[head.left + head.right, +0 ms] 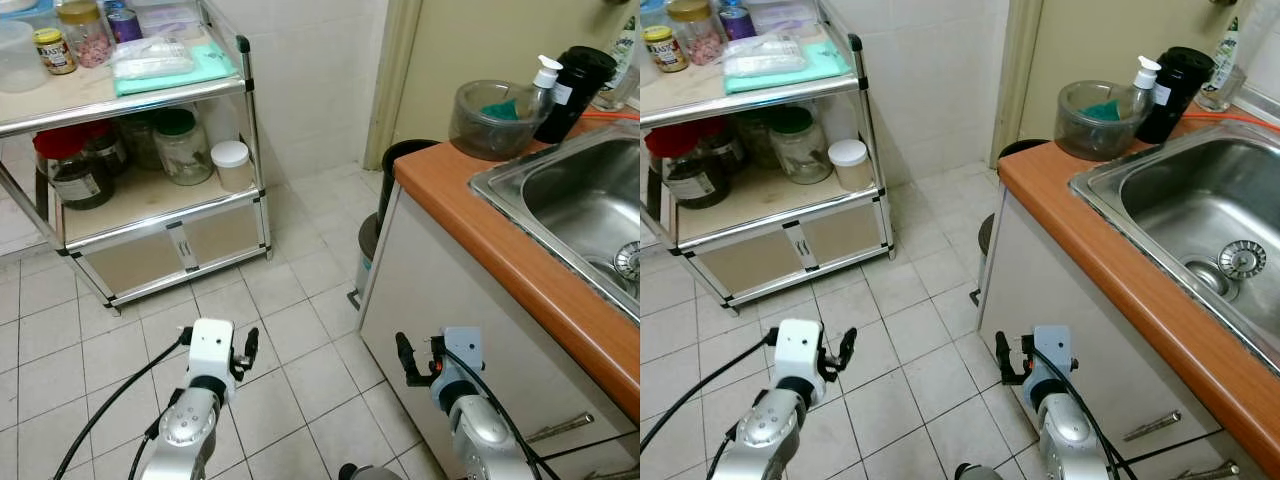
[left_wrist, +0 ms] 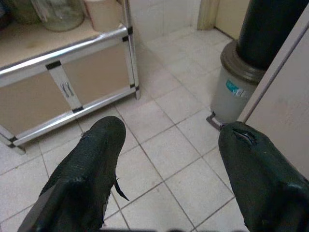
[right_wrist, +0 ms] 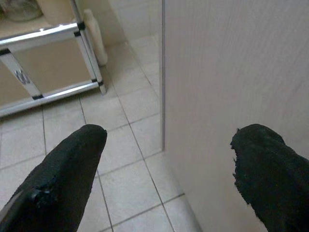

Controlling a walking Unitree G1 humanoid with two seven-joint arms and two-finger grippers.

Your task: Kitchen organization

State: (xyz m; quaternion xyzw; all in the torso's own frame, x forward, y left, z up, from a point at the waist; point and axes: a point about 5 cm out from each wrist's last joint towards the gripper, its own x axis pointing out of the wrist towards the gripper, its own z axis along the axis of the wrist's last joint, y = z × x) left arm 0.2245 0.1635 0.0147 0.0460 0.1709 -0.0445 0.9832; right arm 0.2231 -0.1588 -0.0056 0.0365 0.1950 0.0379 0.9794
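Both arms are held low over the tiled floor. My left gripper [image 1: 246, 354] is open, its fingers [image 2: 91, 164] spread above the tiles and facing the metal shelf rack [image 1: 250, 110]. My right gripper [image 1: 405, 360] is open too, its fingers [image 3: 67, 159] close beside the white cabinet side [image 3: 231, 72] under the counter. The rack's middle shelf holds glass jars [image 1: 183, 148], a white-lidded tub [image 1: 232, 165] and a dark jar with a red lid [image 1: 75, 170]. On its top shelf lie a teal cloth with a plastic bag [image 1: 170, 62] and small jars [image 1: 85, 30].
An orange-edged counter [image 1: 480, 230] with a steel sink [image 1: 590, 200] runs along the right. At its far end stand a grey bowl with a green sponge [image 1: 490, 118], a pump bottle [image 1: 540, 90] and a black cup [image 1: 575, 90]. A pedal bin [image 2: 234, 82] stands at the counter's end.
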